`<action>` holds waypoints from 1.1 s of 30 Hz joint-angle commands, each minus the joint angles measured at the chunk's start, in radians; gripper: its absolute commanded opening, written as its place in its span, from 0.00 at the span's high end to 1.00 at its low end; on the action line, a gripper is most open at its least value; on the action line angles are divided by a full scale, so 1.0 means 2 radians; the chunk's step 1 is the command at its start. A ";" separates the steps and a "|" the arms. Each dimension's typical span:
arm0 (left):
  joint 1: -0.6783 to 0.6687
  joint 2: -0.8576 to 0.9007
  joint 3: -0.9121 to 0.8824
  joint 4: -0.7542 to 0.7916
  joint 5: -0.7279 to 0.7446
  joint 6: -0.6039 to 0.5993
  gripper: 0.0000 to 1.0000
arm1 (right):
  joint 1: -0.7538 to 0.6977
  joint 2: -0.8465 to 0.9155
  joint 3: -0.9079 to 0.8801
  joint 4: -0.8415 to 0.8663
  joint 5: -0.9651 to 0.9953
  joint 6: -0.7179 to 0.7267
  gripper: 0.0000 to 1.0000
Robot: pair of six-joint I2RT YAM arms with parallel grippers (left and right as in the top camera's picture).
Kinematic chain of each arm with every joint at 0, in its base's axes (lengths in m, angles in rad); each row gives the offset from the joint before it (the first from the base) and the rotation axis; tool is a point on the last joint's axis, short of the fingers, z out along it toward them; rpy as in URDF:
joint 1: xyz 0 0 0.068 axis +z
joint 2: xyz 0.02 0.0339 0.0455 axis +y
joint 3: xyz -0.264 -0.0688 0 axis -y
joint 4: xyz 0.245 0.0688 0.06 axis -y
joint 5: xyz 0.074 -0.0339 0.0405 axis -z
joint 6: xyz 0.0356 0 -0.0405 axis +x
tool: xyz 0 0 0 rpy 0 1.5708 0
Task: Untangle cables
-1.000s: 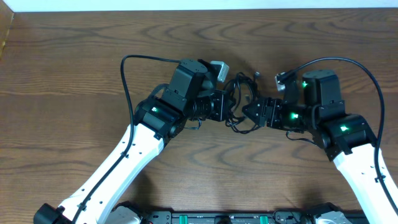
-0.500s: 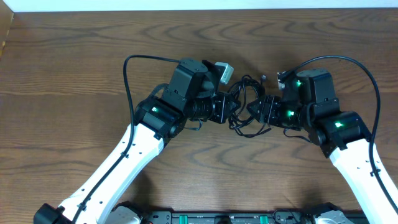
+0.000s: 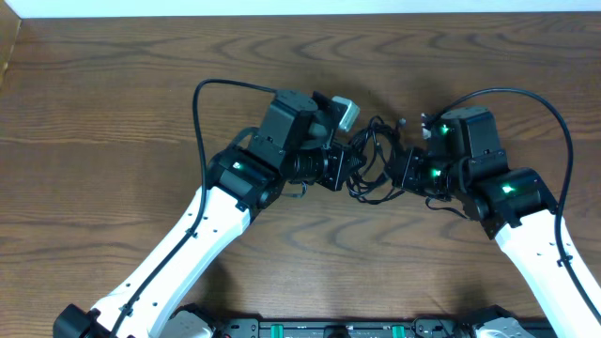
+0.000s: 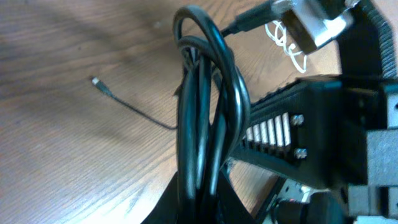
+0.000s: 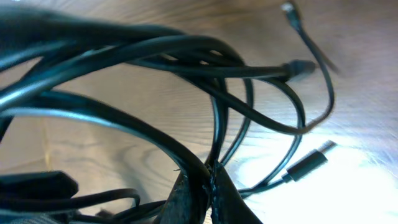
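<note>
- Cables (image 3: 372, 161) are hanging in the air in a black knot a little toward 12 o'clock from the middle of the table (image 3: 113, 84), right between the two grippers.
- The left gripper (image 3: 344, 171) is touching the knot on its 9 o'clock side, and the right gripper (image 3: 395, 173) is touching it on its 3 o'clock side.
- In the left wrist view, the left gripper (image 4: 198, 190) is squeezing a bunch of thick black loops (image 4: 202, 106). Its jaws are standing narrow, with the loops running up toward 12 o'clock.
- In the right wrist view, the right gripper (image 5: 208, 186) is pinching a black strand at 6 o'clock. Its jaws are almost together, with the strand between them.
- Above those jaws, more loops are spreading out wide and crossing over each other.
- A flat plug (image 5: 306, 164) is hanging in the air at 4 o'clock in that view, near the loops.
- A thin cable end (image 4: 99, 84) is hanging above the table at 10 o'clock in the left wrist view, apart from the thick loops.
- A white block (image 3: 344, 113) is sticking out at 11 o'clock from the knot, just beside the left arm (image 3: 188, 244).
- Both arms are reaching in from 6 o'clock, the right arm (image 3: 545, 253) on the other side.
</note>
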 commanded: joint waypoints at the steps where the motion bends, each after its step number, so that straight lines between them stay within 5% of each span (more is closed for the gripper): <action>1: 0.006 -0.007 0.004 -0.028 -0.111 0.030 0.91 | -0.013 0.004 0.000 -0.024 0.140 0.029 0.99; 9: 0.006 -0.007 0.004 -0.068 -0.370 0.030 0.83 | -0.041 -0.011 0.000 -0.041 0.150 0.030 0.99; 13: 0.006 -0.007 0.004 -0.067 -0.416 0.030 0.60 | -0.056 -0.019 0.000 -0.045 0.147 0.038 0.99; 17: 0.006 -0.007 0.004 -0.067 -0.416 0.030 0.57 | -0.060 -0.022 0.000 -0.033 0.097 0.016 0.99; 20: 0.006 -0.007 0.004 -0.068 -0.413 0.029 0.45 | -0.060 -0.022 0.000 0.001 0.001 -0.054 0.99; 21: 0.006 -0.007 0.004 -0.068 -0.404 0.029 0.40 | -0.060 -0.022 0.000 0.014 -0.025 -0.071 0.99; 22: 0.006 -0.007 0.004 -0.068 -0.393 0.029 0.23 | -0.060 -0.022 0.000 0.019 -0.031 -0.076 0.99; 23: 0.006 -0.007 0.004 -0.068 -0.374 0.030 0.20 | -0.060 -0.023 0.000 0.030 -0.040 -0.082 0.99; 33: 0.006 -0.007 0.004 -0.082 -0.185 0.101 0.05 | -0.060 -0.023 0.000 0.040 -0.040 -0.088 0.99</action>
